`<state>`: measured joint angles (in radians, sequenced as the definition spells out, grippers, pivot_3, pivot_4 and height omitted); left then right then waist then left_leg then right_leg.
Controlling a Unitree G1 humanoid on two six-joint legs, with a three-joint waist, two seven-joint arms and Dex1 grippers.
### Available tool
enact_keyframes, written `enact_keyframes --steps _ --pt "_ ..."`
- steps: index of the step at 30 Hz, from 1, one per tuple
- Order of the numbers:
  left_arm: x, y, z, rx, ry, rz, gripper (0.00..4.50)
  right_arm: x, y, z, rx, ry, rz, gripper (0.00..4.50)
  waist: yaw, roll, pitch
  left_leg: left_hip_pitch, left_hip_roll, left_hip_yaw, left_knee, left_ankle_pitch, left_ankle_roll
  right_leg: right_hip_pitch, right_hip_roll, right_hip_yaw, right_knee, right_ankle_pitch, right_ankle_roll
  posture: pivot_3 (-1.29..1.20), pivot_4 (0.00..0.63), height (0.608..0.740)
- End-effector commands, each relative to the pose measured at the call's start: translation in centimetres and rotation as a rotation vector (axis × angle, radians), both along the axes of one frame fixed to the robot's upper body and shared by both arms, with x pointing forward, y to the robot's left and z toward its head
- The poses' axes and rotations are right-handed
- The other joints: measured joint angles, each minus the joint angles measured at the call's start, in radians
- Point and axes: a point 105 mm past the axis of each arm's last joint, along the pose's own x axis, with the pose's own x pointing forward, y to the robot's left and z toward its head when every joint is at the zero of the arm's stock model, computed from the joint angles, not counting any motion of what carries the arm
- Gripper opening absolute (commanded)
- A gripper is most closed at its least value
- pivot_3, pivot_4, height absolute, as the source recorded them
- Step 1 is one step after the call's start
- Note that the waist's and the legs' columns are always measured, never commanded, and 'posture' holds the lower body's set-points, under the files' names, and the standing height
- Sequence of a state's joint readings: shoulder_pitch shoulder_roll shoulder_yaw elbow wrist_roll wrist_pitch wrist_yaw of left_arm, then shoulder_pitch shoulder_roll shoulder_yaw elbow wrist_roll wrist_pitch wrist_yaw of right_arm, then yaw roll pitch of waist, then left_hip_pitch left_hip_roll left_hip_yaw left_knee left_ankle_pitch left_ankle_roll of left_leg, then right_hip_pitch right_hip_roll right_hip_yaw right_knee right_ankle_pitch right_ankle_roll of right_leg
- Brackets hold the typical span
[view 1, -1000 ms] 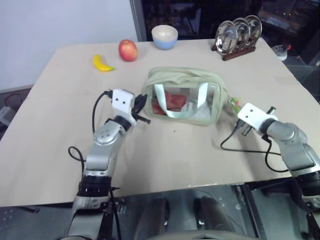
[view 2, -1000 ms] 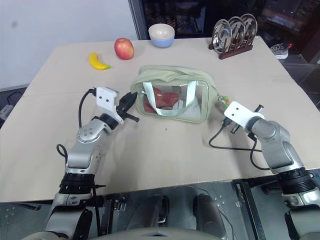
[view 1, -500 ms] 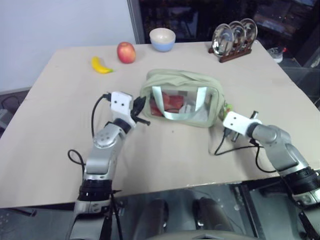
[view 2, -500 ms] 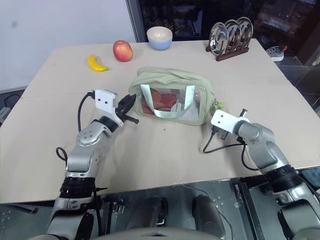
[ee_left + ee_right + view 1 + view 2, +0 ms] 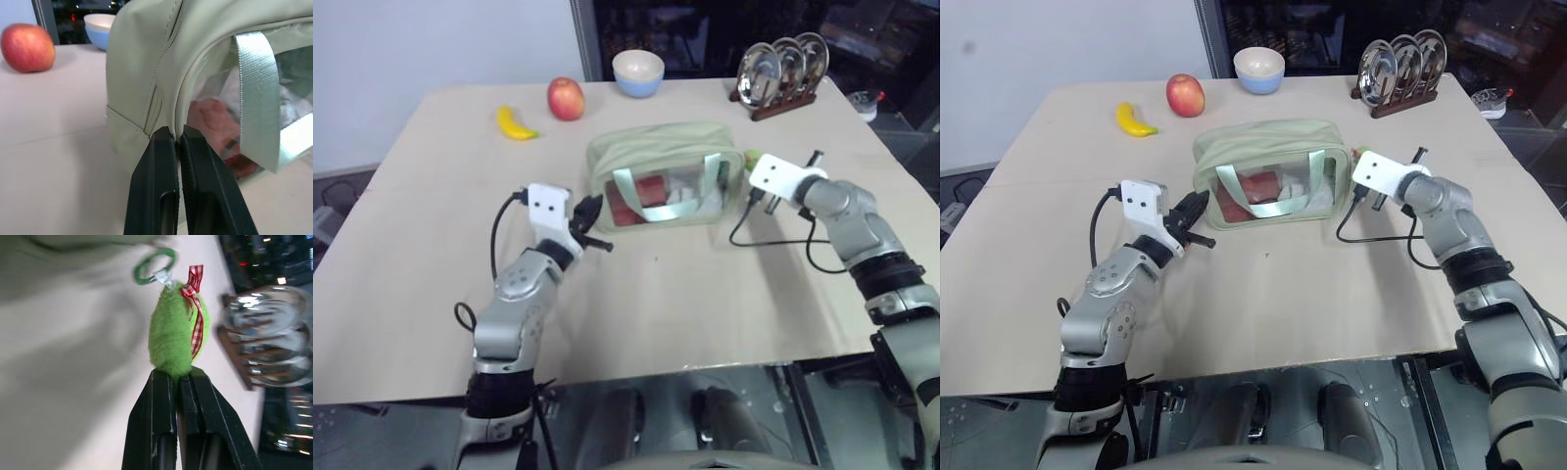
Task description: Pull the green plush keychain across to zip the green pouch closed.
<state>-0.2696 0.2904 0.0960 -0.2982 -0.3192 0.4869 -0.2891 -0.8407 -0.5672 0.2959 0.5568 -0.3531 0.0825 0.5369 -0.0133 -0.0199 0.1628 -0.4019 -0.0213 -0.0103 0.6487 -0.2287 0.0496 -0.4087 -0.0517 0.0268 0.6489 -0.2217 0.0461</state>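
1. Green pouch (image 5: 663, 172): we see it upright at mid-table (image 5: 431, 245), clear window and strap handles toward us, red contents behind the plastic. Against the frame of a second ago its top lies flatter and smoother, the gathered folds gone.

2. Green plush keychain (image 5: 177, 333): at the pouch's right end. The head views give us a mere sliver of lime green (image 5: 752, 157) behind the white wrist housing. Our right wrist view adds the detail: a red-and-white checked ribbon, a green ring at the top, and the plush pinched at its lower end. A second ago it hung lower by the pouch's right front corner; it now sits higher and farther back along that end.

3. Right gripper (image 5: 177, 374): fingers clamped together on the keychain. The arm has swung up and inward toward the pouch since the earlier frame.

4. Left gripper (image 5: 176, 134): closed, its tips nipping the pouch's fabric edge at the left end, beside the window seam; this contact we read from the left wrist view, while the head views show the black fingers (image 5: 588, 211) meeting the pouch's left corner. It remains on that corner as before.

5. Background items: apple (image 5: 566, 99), banana (image 5: 515, 124), bowl (image 5: 638, 71), plate rack (image 5: 780, 74), all along the table's far side.
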Motion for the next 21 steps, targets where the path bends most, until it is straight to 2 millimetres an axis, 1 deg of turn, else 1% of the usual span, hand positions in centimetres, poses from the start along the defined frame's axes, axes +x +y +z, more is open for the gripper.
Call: enact_keyframes --steps 1,2,3,4,5,6,7,8,9,10,11,13,15,18,20,21 --pt "-0.4 0.4 0.4 0.003 0.0 -0.027 0.34 -0.5 0.2 1.1 0.12 0.015 0.031 0.7 0.001 0.0 0.0 0.0 0.0 0.0 0.0 0.0 0.0 0.0 0.0 0.0 0.0 0.0 0.0 0.0 0.15 0.74" --pt "-0.4 0.4 0.4 0.008 -0.002 -0.037 0.75 -0.8 0.2 0.8 0.146 0.036 0.045 1.09 0.001 0.0 0.0 0.0 -0.001 0.0 0.0 0.0 0.0 0.0 -0.001 -0.001 -0.001 0.0 0.0 0.0 0.15 0.74" --pt "-0.4 0.6 0.6 0.015 -0.01 -0.042 1.12 -1.2 0.3 0.8 0.176 0.048 0.055 1.65 0.001 0.0 0.0 -0.002 -0.001 -0.002 0.0 0.0 0.0 0.0 -0.001 -0.002 -0.002 0.0 0.0 0.0 0.15 0.74" --pt "-0.4 0.6 0.7 0.02 -0.014 -0.053 1.7 -1.5 0.1 0.8 0.201 0.057 0.06 2.21 0.001 0.0 0.0 -0.002 -0.001 -0.002 0.0 0.0 0.0 0.0 -0.001 -0.002 -0.002 0.0 0.0 0.0 0.15 0.74" --pt "-0.5 0.5 0.8 0.02 -0.013 -0.069 1.87 -1.9 -0.1 0.9 0.229 0.064 0.066 2.43 0.001 0.0 0.0 -0.002 -0.001 -0.002 0.0 0.0 0.0 0.0 -0.001 -0.002 -0.002 0.0 0.0 0.0 0.15 0.74" --pt "-0.7 0.5 0.9 0.02 -0.014 -0.086 1.94 -2.3 -0.4 1.1 0.262 0.062 0.069 2.5 0.002 0.0 0.0 -0.004 -0.001 -0.004 0.0 0.0 0.0 -0.001 -0.001 -0.003 -0.003 0.0 0.0 0.0 0.15 0.74" --pt "-1.0 0.6 1.0 0.016 -0.015 -0.101 2.29 -2.8 -0.6 1.4 0.289 0.062 0.073 2.94 0.002 0.0 0.0 -0.005 -0.001 -0.005 0.0 0.0 0.0 -0.002 -0.001 -0.003 -0.003 0.0 0.0 0.0 0.15 0.74" --pt "-1.3 0.5 1.0 0.017 -0.017 -0.114 2.7 -3.3 -1.0 1.6 0.307 0.065 0.079 3.29 0.002 0.001 0.0 -0.008 -0.001 -0.006 0.0 0.0 0.0 -0.004 -0.001 -0.003 -0.003 0.0 0.0 0.0 0.15 0.74" --pt "-1.8 0.7 1.1 0.026 -0.018 -0.136 3.05 -4.2 -1.2 2.0 0.353 0.064 0.102 3.71 0.003 0.001 0.0 -0.011 -0.001 -0.008 0.001 0.0 0.0 -0.007 -0.002 -0.003 -0.003 0.0 0.0 0.0 0.15 0.74" --pt "-2.3 0.9 1.1 0.017 -0.014 -0.165 3.53 -5.1 -1.4 2.3 0.397 0.068 0.119 4.2 0.004 0.001 0.0 -0.013 -0.001 -0.008 0.001 0.0 0.0 -0.009 -0.002 -0.004 -0.004 0.0 0.0 0.0 0.15 0.74" --pt "-3.0 0.9 1.4 -0.007 -0.021 -0.2 4.02 -6.0 -1.7 2.5 0.43 0.069 0.132 4.5 0.004 0.001 0.0 -0.014 -0.001 -0.009 0.001 0.0 0.0 -0.009 -0.003 -0.004 -0.004 0.0 0.0 0.0 0.15 0.74" --pt "-4.2 1.5 2.1 -0.024 -0.05 -0.224 4.02 -7.8 -2.0 3.0 0.507 0.069 0.158 4.5 0.003 0.001 0.0 -0.015 -0.001 -0.01 0.0 -0.001 -0.001 -0.009 -0.003 -0.005 -0.007 0.0 0.0 0.0 0.15 0.74" --pt "-5.5 1.8 2.2 -0.022 -0.047 -0.253 4.02 -9.7 -2.1 3.3 0.576 0.09 0.185 4.5 0.003 0.001 0.001 -0.015 -0.001 -0.011 0.0 -0.001 -0.001 -0.008 -0.003 -0.005 -0.007 0.0 0.0 0.0 0.15 0.74" --pt "-7.7 3.8 2.0 -0.013 -0.024 -0.252 4.02 -13.2 -2.2 2.9 0.619 0.154 0.211 4.5 0.003 0.003 0.0 -0.014 0.0 -0.012 -0.001 -0.002 -0.001 -0.007 -0.003 -0.006 -0.008 0.0 -0.001 0.0 0.15 0.74" --pt "-8.7 4.8 1.9 0.01 -0.011 -0.242 4.02 -14.7 -2.7 2.3 0.618 0.191 0.195 4.5 0.003 0.003 0.0 -0.014 0.0 -0.013 -0.001 -0.003 -0.001 -0.007 -0.003 -0.007 -0.008 -0.001 -0.001 0.0 0.15 0.74" --pt "-9.2 5.2 1.9 0.014 -0.007 -0.242 4.02 -15.3 -2.9 2.0 0.604 0.202 0.186 4.5 0.004 0.003 0.0 -0.013 0.0 -0.013 -0.001 -0.003 -0.001 -0.007 -0.003 -0.007 -0.008 -0.002 -0.004 0.0 0.15 0.74"
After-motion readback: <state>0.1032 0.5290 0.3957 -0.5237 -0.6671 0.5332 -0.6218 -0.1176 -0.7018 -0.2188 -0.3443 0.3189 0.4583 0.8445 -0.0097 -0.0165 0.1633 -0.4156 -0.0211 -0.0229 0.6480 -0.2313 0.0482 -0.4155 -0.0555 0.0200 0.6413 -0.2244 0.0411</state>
